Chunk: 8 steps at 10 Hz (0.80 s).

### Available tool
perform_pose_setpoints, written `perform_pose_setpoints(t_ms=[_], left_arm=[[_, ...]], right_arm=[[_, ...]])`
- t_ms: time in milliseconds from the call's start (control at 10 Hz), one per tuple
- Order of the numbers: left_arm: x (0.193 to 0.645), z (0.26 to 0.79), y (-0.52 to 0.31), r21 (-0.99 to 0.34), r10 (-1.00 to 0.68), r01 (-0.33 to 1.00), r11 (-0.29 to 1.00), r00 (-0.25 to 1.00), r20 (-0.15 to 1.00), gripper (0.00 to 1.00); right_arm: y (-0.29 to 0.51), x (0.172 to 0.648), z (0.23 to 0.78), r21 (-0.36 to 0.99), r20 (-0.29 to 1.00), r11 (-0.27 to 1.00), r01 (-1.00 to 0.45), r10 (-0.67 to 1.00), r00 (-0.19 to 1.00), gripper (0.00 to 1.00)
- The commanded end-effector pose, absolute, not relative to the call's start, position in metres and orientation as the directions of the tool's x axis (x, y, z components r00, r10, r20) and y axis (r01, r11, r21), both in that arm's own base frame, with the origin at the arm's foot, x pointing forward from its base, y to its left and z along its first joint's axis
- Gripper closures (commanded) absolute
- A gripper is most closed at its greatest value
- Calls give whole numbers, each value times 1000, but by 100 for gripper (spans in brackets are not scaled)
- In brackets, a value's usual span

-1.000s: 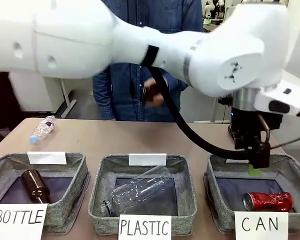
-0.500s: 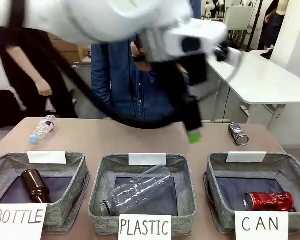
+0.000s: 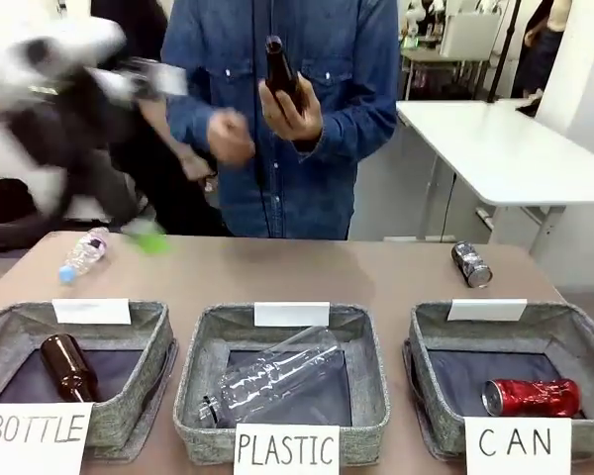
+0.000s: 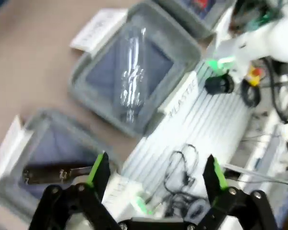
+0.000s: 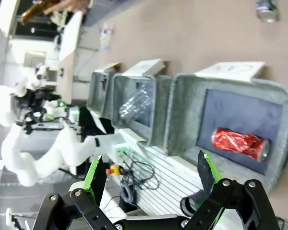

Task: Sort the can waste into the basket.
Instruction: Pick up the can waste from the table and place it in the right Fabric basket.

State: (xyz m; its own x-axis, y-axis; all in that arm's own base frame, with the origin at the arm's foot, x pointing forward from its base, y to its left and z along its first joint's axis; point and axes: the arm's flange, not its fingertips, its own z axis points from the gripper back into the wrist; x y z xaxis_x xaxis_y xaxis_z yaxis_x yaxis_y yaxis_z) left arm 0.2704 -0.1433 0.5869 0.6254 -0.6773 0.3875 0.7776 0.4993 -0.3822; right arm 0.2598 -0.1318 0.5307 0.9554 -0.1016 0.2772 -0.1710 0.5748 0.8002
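1. Two cans. The red can (image 3: pixel 531 398), a shiny metal cylinder, lies on its side on the dark lining of the CAN basket (image 3: pixel 574 327). The grey can (image 3: pixel 471 264), dark silver with print, lies on its side on the table (image 3: pixel 307 272), beyond that basket's far rim and apart from it.
2. Three baskets stand in a row at the near edge. All are grey fabric, rectangular and soft-walled, with dark lining. From the robot's left they are the BOTTLE basket (image 3: pixel 156 341), the PLASTIC basket (image 3: pixel 368 396) and the CAN basket.
3. Three blank white tags (image 3: pixel 487 310), one on each far rim, and three lettered white cards (image 3: pixel 517 443), one at each front.
4. Two brown bottles of glass. One (image 3: pixel 69 366) lies in the BOTTLE basket. The other (image 3: pixel 278 64) is held upright in the person's hand (image 3: pixel 295 109) at the far side.
5. Two clear bottles of plastic. A large ribbed one (image 3: pixel 272 381) lies slantwise in the PLASTIC basket. A small one (image 3: pixel 84 254) lies on the table at the far left.
6. Left gripper (image 4: pixel 156 172): black fingers with green pads, jaws wide apart, nothing between them. It hangs above the near side of the BOTTLE and PLASTIC baskets, and in the front view it is a blur at upper left.
7. Right gripper (image 5: pixel 151 175): same build, jaws wide apart and empty. It is raised near the CAN basket and the red can.
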Motion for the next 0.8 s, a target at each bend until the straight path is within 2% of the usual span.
perform_pose_setpoints(t_ms=[0, 200, 300, 400, 600, 700], left_arm=[[262, 590, -32, -540, -371, 543, 644, 838, 400, 0], [270, 569, 60, -725, -213, 410, 554, 911, 352, 0], [276, 553, 84, -802, -165, 343, 489, 939, 301, 0], [247, 573, 47, -647, -295, 463, 606, 886, 358, 0], [247, 573, 47, -647, -295, 463, 606, 886, 358, 0], [252, 558, 78, -703, -238, 400, 588, 916, 323, 0]], right_arm=[[-110, 284, 547, 861, 227, 487, -147, -108, 968, 0], [-74, 307, 551, 886, 190, 450, -114, -126, 974, 0], [-55, 319, 553, 909, 164, 411, -71, -194, 967, 0], [-87, 293, 544, 869, 219, 473, -147, -101, 970, 0], [-87, 293, 544, 869, 219, 473, -147, -101, 970, 0], [-87, 293, 544, 869, 219, 473, -147, -101, 970, 0]])
